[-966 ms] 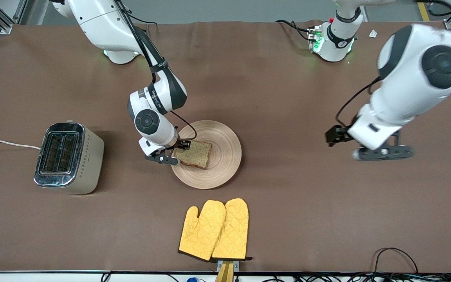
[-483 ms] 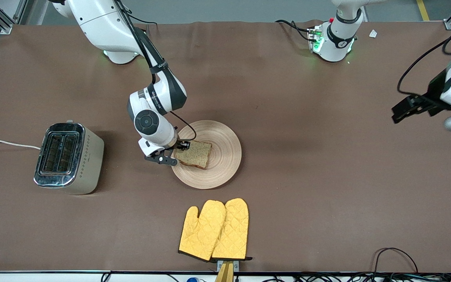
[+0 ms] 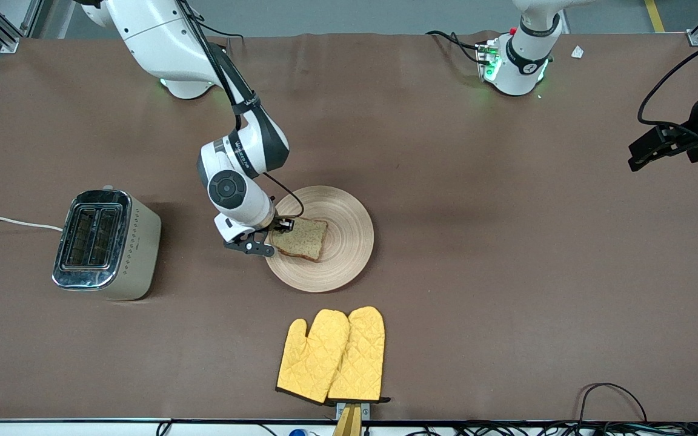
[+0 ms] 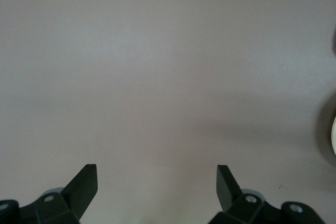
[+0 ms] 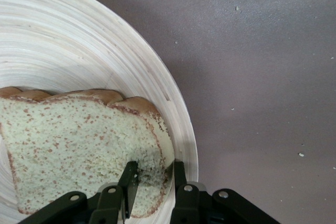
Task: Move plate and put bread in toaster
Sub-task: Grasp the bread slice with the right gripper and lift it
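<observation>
**Ana:** Down at the plate's edge, toward the toaster's end of the table, the right gripper [image 5: 152,182] has its two black fingers pinched on the crust corner of the squarish slice of brown wholegrain bread [image 3: 300,238]. One finger lies on the crumb, the other at the crust edge.

**Ben:** Is that a good place to hold it?

**Ana:** I think so. The slice looks light and soft, so it would bend or tear under a hard squeeze; the crust is likely its firmest part. It has a pale speckled crumb and a darker rim.

**Ben:** And under it?

**Ana:** It lies flat on the round light-wood plate [image 3: 349,242] with ring grooves, just past the fingertips. Well away from the gripper, toward the right arm's end, stands the boxy cream toaster [image 3: 106,244] with a chrome top, slots up.

**Ben:** The other arm?

**Ana:** The left gripper [image 4: 156,178] waits over bare brown table at its own end, jaws spread wide and empty.
</observation>
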You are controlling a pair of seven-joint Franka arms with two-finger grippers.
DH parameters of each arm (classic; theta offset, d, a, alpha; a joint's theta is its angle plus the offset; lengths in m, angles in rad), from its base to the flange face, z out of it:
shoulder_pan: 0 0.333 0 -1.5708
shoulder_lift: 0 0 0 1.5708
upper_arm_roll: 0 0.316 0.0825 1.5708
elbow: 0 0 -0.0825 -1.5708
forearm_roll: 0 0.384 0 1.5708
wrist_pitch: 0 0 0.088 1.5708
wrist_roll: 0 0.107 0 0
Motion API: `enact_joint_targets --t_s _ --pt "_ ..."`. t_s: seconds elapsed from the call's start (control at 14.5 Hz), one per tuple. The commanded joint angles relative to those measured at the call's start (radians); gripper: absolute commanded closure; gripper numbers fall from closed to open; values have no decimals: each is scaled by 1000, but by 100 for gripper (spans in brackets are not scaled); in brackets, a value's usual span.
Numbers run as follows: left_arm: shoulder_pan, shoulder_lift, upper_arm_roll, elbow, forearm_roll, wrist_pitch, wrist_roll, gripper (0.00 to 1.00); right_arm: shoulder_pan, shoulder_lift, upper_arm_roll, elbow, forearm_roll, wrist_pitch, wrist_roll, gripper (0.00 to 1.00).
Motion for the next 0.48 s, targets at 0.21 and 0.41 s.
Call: enact_joint_targets --t_s 0.21,0.41 --pt "3 10 -3 28 15 -26 20 0 9 1 -4 -10 16 11 3 87" --pt "-2 0 -2 25 6 -26 43 0 7 1 -4 -5 16 0 3 96"
